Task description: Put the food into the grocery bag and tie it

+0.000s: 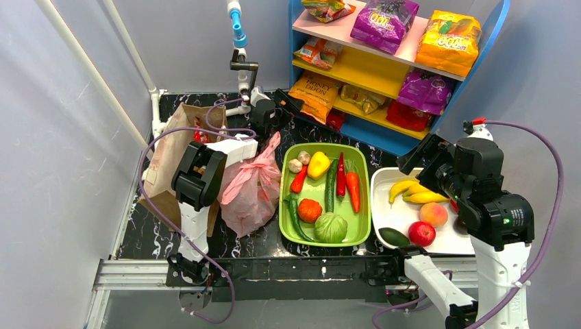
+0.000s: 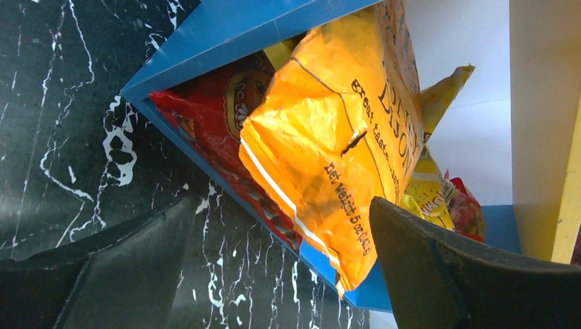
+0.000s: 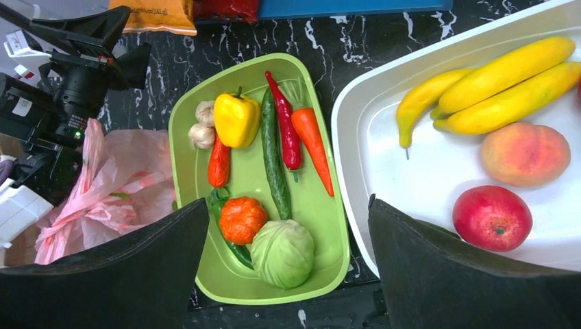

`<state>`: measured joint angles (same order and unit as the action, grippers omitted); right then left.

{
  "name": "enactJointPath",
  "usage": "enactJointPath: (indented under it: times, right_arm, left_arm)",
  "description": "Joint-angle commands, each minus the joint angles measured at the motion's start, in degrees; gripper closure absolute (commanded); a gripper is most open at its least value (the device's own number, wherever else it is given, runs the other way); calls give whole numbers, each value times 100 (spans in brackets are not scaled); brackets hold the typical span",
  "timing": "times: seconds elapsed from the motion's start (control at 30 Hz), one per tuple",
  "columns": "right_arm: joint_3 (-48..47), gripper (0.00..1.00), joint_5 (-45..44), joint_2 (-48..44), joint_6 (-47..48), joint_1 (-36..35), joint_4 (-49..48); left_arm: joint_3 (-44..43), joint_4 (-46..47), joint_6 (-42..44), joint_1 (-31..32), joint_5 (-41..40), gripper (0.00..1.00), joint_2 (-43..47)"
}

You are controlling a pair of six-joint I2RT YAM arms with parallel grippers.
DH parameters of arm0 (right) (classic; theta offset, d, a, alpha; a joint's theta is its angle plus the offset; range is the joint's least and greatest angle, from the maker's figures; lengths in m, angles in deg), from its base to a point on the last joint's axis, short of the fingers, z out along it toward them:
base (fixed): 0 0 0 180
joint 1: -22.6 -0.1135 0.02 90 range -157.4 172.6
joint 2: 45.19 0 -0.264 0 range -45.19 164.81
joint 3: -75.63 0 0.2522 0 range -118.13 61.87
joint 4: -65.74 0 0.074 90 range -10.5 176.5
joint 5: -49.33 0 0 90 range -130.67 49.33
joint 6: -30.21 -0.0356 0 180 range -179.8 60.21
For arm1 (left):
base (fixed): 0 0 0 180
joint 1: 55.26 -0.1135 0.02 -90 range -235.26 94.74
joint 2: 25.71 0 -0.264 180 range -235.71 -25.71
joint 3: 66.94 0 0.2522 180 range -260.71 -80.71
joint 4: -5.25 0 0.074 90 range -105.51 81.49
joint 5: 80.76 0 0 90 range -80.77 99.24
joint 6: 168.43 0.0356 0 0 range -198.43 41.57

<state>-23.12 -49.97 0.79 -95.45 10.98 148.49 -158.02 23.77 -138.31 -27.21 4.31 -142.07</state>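
You have the left gripper wide open and empty before the orange snack packet on the blue shelf, the right gripper equally wide and empty above the green tray and white tray, and the pink bag standing between the brown paper bag and the green tray.

The top external camera is looking down from above and behind the arm bases, covering the bench from its near edge to the blue shelf at the far edge. The left wrist camera is facing that shelf's bottom tier from very close, an orange snack packet filling its frame. The right wrist camera is looking steeply down from higher up on the green tray and white tray, both also showing from the top; that packet is peeking in at its upper edge.
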Motion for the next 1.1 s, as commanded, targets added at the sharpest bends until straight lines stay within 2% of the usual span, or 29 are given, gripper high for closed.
enactJointPath:
  times: [0.0,0.17,0.5,0.83,0.93,1.07]
  right_arm:
    - [-246,7,-333,114,110,28,-122]
    - [-282,6,-463,202,153,28,-169]
    - [-284,6,-415,422,192,28,-415]
    - [-310,6,-390,509,297,27,-434]
    - [-291,6,-376,508,307,27,-432]
    - [-286,6,-333,504,315,26,-455]
  left_arm:
    - [-323,479,-118,25,-135,2,-165]
    - [-361,1127,-178,25,-73,2,-428]
    - [-1165,956,-344,35,216,2,-990]
    - [-1605,1024,-576,37,408,11,-1389]
    - [-1703,1122,-625,25,644,19,-1490]
    - [-1711,1269,-759,25,952,42,-1549]
